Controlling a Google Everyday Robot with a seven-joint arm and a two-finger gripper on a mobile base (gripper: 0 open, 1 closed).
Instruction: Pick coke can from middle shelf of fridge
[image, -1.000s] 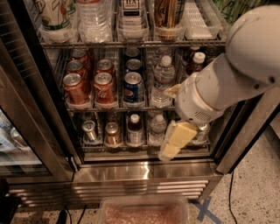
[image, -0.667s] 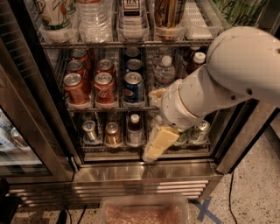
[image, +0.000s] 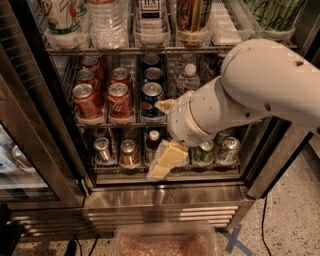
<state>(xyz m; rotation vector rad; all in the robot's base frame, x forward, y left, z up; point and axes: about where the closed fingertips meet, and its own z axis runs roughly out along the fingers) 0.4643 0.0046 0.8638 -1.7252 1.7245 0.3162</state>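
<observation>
The fridge (image: 165, 197) stands open in front of me. Its middle shelf (image: 102, 123) holds rows of cans. The bright red coke can (image: 119, 101) stands at the front of the second lane, with another behind it. Darker red cans (image: 86, 101) are to its left and a blue Pepsi can (image: 152, 99) to its right. My gripper (image: 163, 138) is in front of the shelves, just right of the Pepsi can and apart from the coke can. Its cream fingers (image: 166, 160) are spread open and empty. My white arm (image: 260, 85) hides the shelf's right side.
The upper rack (image: 150, 49) holds tall bottles and cartons. The lowest rack (image: 120, 167) has small cans and a bottle. A water bottle (image: 188, 79) stands behind my wrist. The door frame (image: 42, 130) is at the left, and a clear bin (image: 165, 241) sits on the floor.
My arm and gripper have moved left across the fridge front, from the right-hand lanes to just beside the Pepsi can. The cans have not moved.
</observation>
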